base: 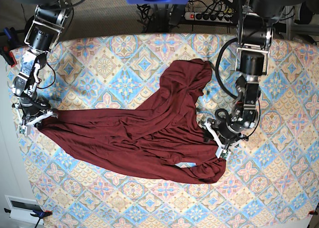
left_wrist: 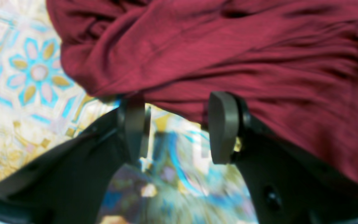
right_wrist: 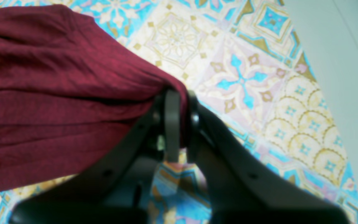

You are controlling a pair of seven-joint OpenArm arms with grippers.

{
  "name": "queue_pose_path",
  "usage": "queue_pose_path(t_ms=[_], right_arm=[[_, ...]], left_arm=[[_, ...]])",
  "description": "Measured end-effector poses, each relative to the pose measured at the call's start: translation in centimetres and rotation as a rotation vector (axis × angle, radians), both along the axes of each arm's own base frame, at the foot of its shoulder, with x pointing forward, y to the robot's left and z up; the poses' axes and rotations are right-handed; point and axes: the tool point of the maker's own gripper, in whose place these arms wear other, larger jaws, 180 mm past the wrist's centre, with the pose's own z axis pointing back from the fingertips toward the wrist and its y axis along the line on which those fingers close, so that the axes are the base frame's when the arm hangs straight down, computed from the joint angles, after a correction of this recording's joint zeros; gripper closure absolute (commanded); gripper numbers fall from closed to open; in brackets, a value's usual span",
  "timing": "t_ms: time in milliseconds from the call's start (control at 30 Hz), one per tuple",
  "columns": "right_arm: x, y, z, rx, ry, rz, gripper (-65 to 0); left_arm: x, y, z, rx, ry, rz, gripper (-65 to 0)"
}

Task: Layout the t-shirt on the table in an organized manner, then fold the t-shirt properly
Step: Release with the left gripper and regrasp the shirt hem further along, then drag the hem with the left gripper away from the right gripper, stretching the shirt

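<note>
The dark maroon t-shirt [base: 144, 130] lies crumpled and stretched across the middle of the patterned table [base: 99, 53]. My right gripper [right_wrist: 177, 121] is shut on a bunched edge of the t-shirt [right_wrist: 57, 93]; in the base view it [base: 36, 119] holds the shirt's far left tip near the table's left edge. My left gripper [left_wrist: 179, 124] is open, its jaws wide apart at the edge of the t-shirt [left_wrist: 244, 56]; the right finger [left_wrist: 224, 127] overlaps the fabric. In the base view it [base: 216, 139] sits at the shirt's right side.
The table's edge and a pale floor [right_wrist: 346, 62] show on the right of the right wrist view. A power strip [base: 214, 16] and cables lie behind the table's far edge. Bare patterned cloth [base: 279, 188] surrounds the shirt.
</note>
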Motion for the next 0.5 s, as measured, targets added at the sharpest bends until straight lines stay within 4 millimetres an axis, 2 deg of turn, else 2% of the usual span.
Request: queue_pose_path(t_ms=[67,167,233,267,333,400,500], right_arm=[[-0.3,0.0,-0.3,-0.001,0.005,0.000,0.0],[-1.2,0.0,-1.2,0.001,0.033,0.000,0.0],[-1.5,0.0,-1.5,0.002,0.043,-0.005,0.0],[-1.3,0.0,-1.4,0.000,0.038,-0.004,0.0],[-1.0,0.1,-1.0,0.002,0.024,0.001,0.0],[-1.0,0.1,-1.1,0.002,0.026,-0.001,0.0],[-1.2,0.1,-1.3,0.004,0.035,-0.001,0.0]], left_arm=[[1.1,0.7,-0.7,0.010,0.002,0.065,-32.0],[2.5,1.3,-0.8,-0.003,-0.025,0.123,-31.9],[3.1,0.7,-1.5,-0.009,-0.016,0.170,-30.1],[3.5,0.0,-1.6,-0.032,-0.025,0.170,-27.3],[4.2,-1.4,-1.3,-0.050,-0.016,0.151,-14.2],[5.5,-3.0,0.3,-0.081,-0.046,0.146,0.0],[8.3,-4.8,4.2,-0.109,-0.121,0.124,-3.5]])
